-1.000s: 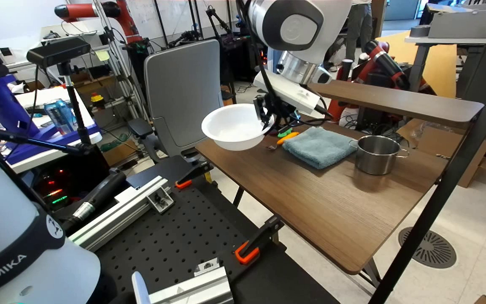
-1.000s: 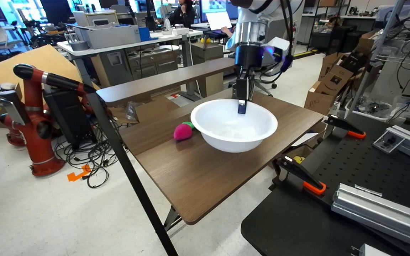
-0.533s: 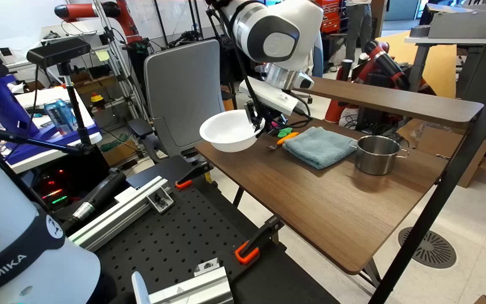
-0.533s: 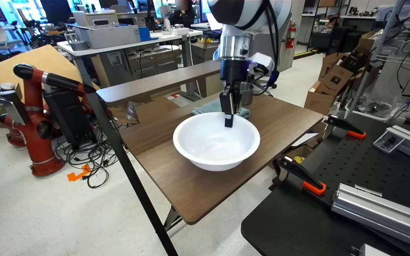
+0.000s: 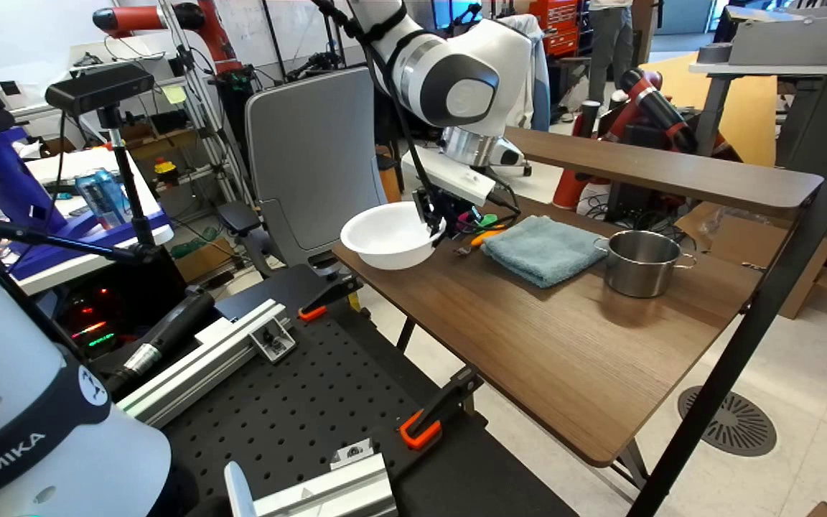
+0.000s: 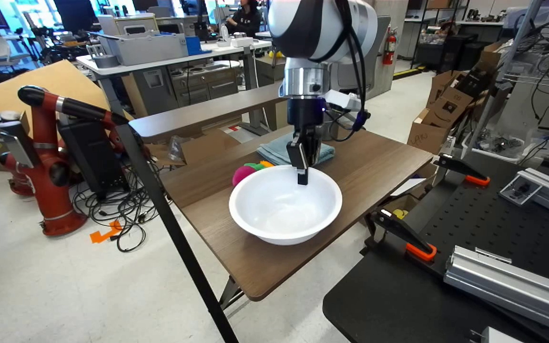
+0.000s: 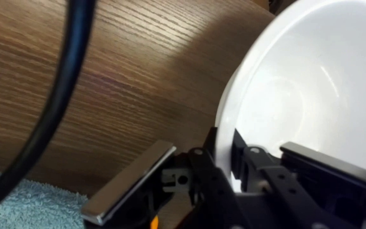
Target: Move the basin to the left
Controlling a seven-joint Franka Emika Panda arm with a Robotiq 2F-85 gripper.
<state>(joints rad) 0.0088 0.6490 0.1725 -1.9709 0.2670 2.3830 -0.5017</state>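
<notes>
The basin is a wide glossy white bowl (image 5: 387,235), which also shows in an exterior view (image 6: 281,209) and in the wrist view (image 7: 300,73). It is upright or nearly so, over the end of the brown table. I cannot tell whether its base touches the table. My gripper (image 7: 224,136) is shut on the basin's rim, with one finger inside the bowl and one outside. The gripper also shows in both exterior views (image 5: 432,228) (image 6: 302,177). The outer finger is largely hidden by the rim.
A folded blue towel (image 5: 543,251) and a grey metal pot (image 5: 639,267) lie farther along the table (image 5: 528,337). An orange item (image 5: 487,236) and a magenta toy (image 6: 243,174) are beside the basin. A raised shelf (image 5: 672,169) runs along one table side.
The basin, held in my gripper, has come down toward the table and shifted toward the table's end. The towel has come into view behind it in an exterior view.
</notes>
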